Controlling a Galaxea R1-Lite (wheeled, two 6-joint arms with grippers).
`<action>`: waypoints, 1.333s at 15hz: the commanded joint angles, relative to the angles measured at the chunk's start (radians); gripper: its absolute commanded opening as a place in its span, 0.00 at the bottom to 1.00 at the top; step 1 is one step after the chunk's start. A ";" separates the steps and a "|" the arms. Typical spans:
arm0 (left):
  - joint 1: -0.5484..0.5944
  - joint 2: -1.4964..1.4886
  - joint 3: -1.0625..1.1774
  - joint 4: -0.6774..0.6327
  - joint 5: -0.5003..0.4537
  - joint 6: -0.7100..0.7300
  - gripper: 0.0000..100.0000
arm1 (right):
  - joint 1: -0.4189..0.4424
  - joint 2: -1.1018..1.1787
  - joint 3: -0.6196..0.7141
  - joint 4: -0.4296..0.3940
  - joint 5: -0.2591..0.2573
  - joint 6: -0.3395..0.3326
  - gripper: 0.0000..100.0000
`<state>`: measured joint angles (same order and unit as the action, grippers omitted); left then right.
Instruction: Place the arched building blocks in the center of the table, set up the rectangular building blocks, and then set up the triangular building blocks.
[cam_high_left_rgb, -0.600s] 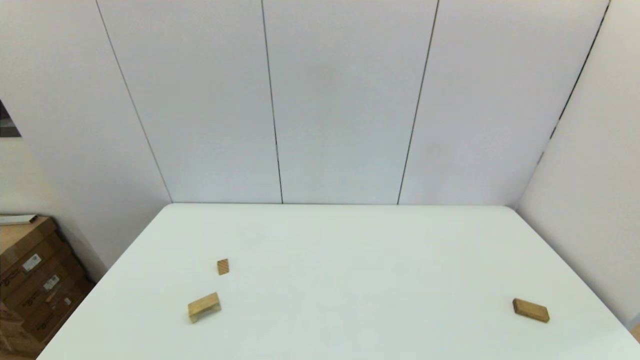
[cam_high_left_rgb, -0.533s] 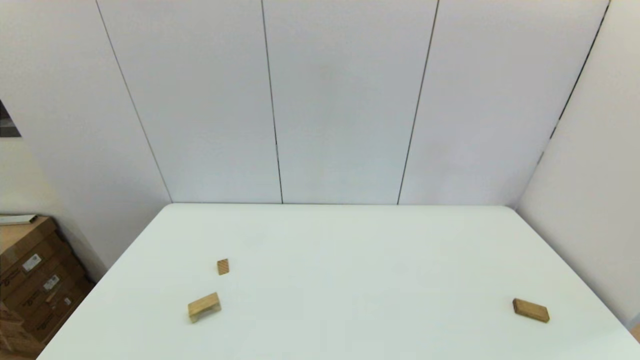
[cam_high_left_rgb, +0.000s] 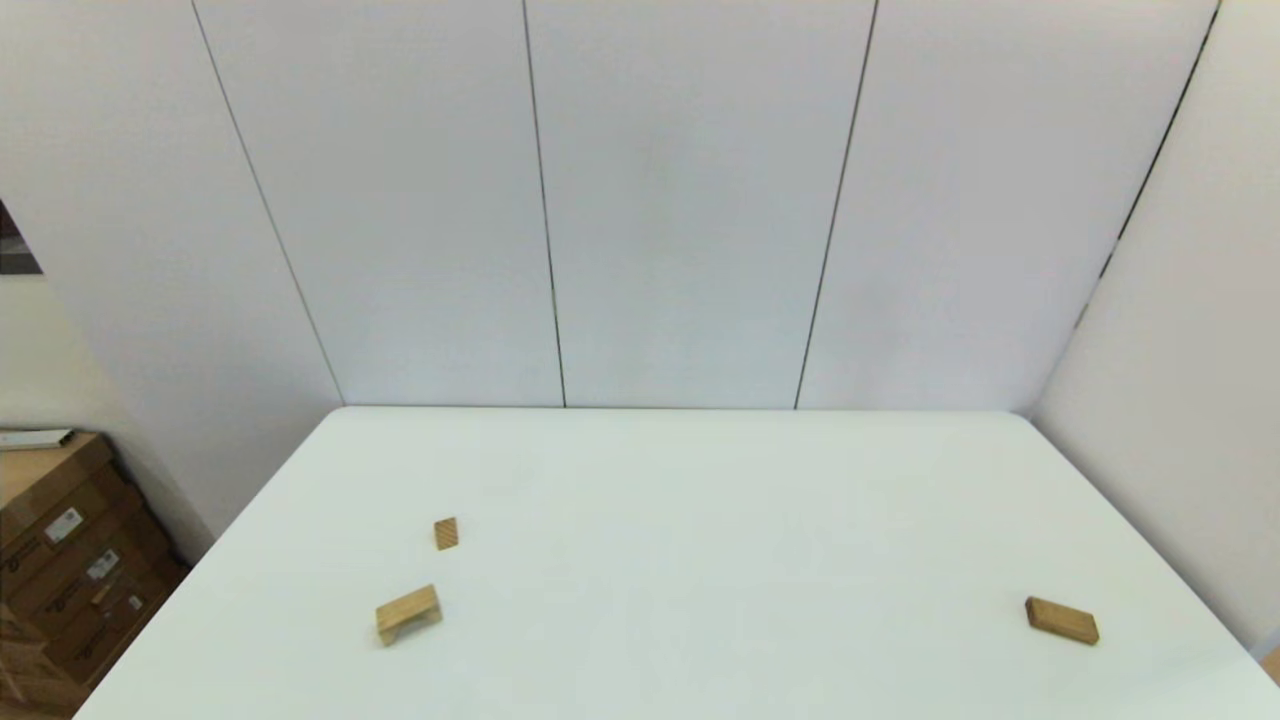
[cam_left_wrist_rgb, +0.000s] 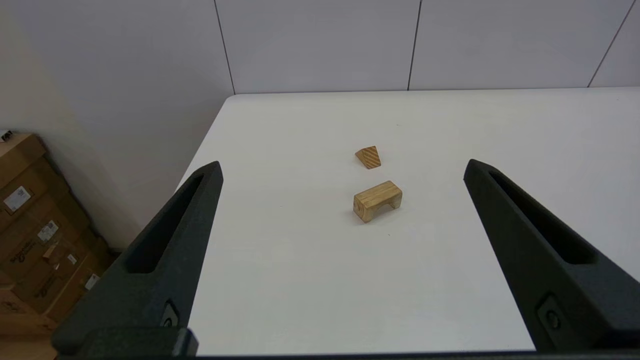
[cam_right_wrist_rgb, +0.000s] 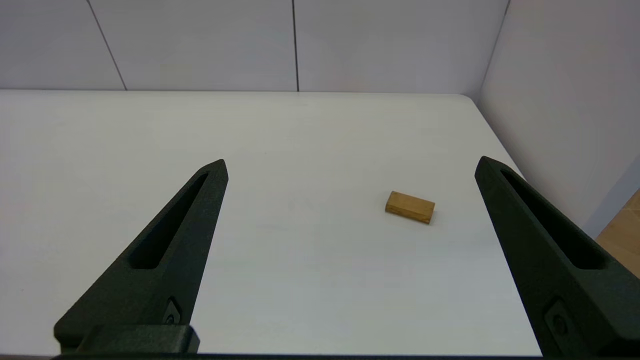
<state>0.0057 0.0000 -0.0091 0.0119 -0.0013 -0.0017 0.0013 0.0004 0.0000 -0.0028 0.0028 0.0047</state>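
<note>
The arched building block (cam_high_left_rgb: 408, 613) (cam_left_wrist_rgb: 377, 200), light tan with a hollow underside, lies on the white table (cam_high_left_rgb: 700, 520) at the near left. Just behind it sits the small striped triangular building block (cam_high_left_rgb: 446, 533) (cam_left_wrist_rgb: 368, 157). Far off at the near right lies the flat brown rectangular building block (cam_high_left_rgb: 1061, 620) (cam_right_wrist_rgb: 410, 207). Neither arm shows in the head view. In the left wrist view my left gripper (cam_left_wrist_rgb: 342, 170) is open, held back from the arched block. My right gripper (cam_right_wrist_rgb: 350, 167) is open too, well short of the rectangular block, nothing between its fingers.
White panel walls close the table's far side and right side. Stacked cardboard boxes (cam_high_left_rgb: 60, 570) stand on the floor beyond the table's left edge. The table's rounded far corners show at both sides.
</note>
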 joint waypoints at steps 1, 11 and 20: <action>0.000 0.002 0.000 0.000 0.000 0.000 1.00 | 0.000 -0.002 0.002 0.000 0.000 0.000 1.00; 0.000 0.207 -0.333 0.249 0.004 0.025 1.00 | 0.000 -0.002 0.002 0.000 0.000 0.000 1.00; 0.000 0.673 -0.469 0.324 -0.019 0.034 1.00 | 0.000 -0.002 0.002 0.000 0.000 0.000 1.00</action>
<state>0.0057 0.5021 -0.4698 0.3377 0.0038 0.0294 0.0013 0.0004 0.0000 -0.0028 0.0028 0.0043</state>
